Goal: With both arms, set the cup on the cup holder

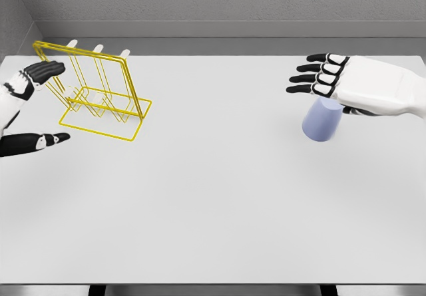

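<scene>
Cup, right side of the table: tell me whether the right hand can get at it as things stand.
Probably yes. The right hand hovers just behind the cup, fingers spread and holding nothing, with nothing between them. The yellow cup holder stands far off, near the left hand.

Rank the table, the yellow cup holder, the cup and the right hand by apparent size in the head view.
1. table
2. yellow cup holder
3. right hand, open behind the cup, though nearer the camera, so unsure
4. cup, in full view in front of that hand

White table, yellow wire cup holder, lavender cup
</scene>
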Controlling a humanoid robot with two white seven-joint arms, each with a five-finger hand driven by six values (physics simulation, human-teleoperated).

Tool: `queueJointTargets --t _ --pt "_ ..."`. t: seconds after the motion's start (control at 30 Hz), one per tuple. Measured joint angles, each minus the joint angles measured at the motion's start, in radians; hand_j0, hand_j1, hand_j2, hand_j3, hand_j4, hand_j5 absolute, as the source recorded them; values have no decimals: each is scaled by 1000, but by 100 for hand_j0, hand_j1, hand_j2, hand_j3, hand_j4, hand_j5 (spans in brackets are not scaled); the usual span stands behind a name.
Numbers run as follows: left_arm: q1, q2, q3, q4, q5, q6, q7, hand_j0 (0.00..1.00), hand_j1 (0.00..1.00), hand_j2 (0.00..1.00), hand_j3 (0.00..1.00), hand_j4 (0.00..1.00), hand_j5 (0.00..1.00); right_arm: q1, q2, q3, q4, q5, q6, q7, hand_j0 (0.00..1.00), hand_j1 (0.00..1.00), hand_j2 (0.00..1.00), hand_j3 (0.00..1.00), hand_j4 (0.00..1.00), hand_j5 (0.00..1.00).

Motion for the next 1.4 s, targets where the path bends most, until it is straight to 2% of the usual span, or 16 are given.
queueJointTargets --t 0.23,0.27,0.33,0.4,0.47,0.57,0.77,0.93,1.07,1.13,1.2,1.3,1.4 --pt "-6 -28 -33 -7 -15 0 -1 100 100 100 100 100 100 -15 -10 -10 17 -16 0 1 100 100 100 100 100 100" --pt "-6 -33 -33 -7 -15 0 -1 100 100 100 100 100 100 -55 -5 -14 34 -13 0 35 100 100 100 100 100 100" --pt "-6 -44 -34 -7 -13 0 0 100 100 100 100 100 100 -100 14 -24 60 -24 0 177 100 100 100 100 100 100" --pt "-11 -51 -35 -7 -8 0 1 100 100 100 100 100 100 -133 56 -26 94 -26 0 333 100 100 100 100 100 100" --pt "-11 -58 -35 -8 -5 0 1 100 100 100 100 100 100 -141 107 -26 142 -22 -1 427 100 100 100 100 100 100" --pt "-6 -68 -39 -8 -6 0 1 100 100 100 100 100 100 -158 176 -26 221 8 -1 489 100 100 100 100 100 100" --pt "-9 -102 -91 -7 2 0 4 100 100 100 100 100 100 -169 273 -19 364 89 -2 521 100 100 100 100 100 100" --pt "-17 -119 -242 -8 118 0 8 100 100 100 100 100 100 -169 325 5 424 146 -2 525 100 100 100 100 100 100" --pt "-29 -122 -334 -7 210 0 7 100 100 100 100 100 100 -169 358 26 482 184 -2 526 100 100 100 100 100 100" --pt "-86 -122 -381 -5 250 0 3 100 100 100 100 100 100 -169 365 38 496 195 -2 526 100 100 100 100 100 100" --pt "-187 -132 -456 10 310 0 -1 100 100 100 100 100 100 -170 369 49 504 204 -2 526 100 100 100 100 100 100" --pt "-199 -164 -534 66 380 8 -27 100 100 100 100 100 100 -169 379 57 515 210 -2 526 100 100 100 100 100 100" --pt "-210 -176 -580 91 479 109 -58 100 100 100 100 100 100 -167 384 60 518 212 -2 526 100 100 100 100 100 100"
